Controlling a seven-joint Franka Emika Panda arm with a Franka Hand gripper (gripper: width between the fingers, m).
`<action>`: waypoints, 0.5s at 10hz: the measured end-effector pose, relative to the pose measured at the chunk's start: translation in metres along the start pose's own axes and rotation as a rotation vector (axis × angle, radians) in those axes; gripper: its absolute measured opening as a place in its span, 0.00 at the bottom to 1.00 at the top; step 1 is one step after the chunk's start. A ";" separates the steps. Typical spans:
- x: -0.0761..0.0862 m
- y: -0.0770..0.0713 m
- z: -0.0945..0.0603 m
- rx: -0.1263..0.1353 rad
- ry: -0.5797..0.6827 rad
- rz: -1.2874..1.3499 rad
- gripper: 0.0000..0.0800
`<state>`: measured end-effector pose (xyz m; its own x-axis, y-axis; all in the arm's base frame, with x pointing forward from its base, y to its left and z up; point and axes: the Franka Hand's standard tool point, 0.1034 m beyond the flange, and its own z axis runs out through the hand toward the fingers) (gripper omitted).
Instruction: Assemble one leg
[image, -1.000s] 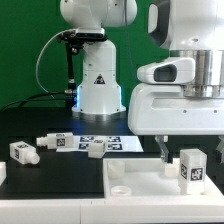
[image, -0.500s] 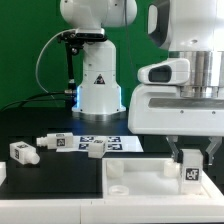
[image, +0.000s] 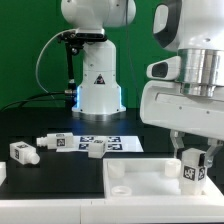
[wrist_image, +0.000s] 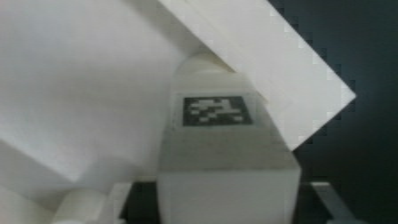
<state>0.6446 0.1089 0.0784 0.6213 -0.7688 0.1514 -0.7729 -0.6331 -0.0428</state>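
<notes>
the arm's gripper (image: 191, 163) hangs low over the large white square panel (image: 140, 178) at the exterior view's right, and its fingers (image: 180, 160) are clenched on the leg (image: 190, 170), one finger on each side of the block. the leg stands upright between them, a black-and-white marker tag facing the camera, its lower end at or just above the panel's surface near the corner on the exterior view's right; whether it touches the panel cannot be told from here.

in the wrist view the leg (wrist_image: 217, 150) fills the middle of the picture, running away from the camera with a square tag on its near face, and its far end meets the white panel (wrist_image: 107, 90) close to one angled edge. dark worktop (wrist_image: 365, 60) shows beyond that edge.

on the black worktop (image: 40, 120) at the exterior view's left lie three more white blocks with tags: one near the left edge (image: 24, 152), one further back (image: 55, 141), and one (image: 97, 147) just beside the marker board (image: 118, 143), which lies flat in front of the robot's white base (image: 98, 85). these spare blocks are well apart from the gripper and from the panel.
</notes>
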 end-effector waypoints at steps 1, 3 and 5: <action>0.000 0.000 0.000 0.000 0.000 -0.003 0.36; 0.000 0.000 0.000 0.000 0.000 -0.003 0.38; 0.000 0.000 0.000 0.000 0.000 -0.008 0.60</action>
<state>0.6445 0.1091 0.0781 0.6272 -0.7639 0.1518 -0.7681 -0.6389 -0.0415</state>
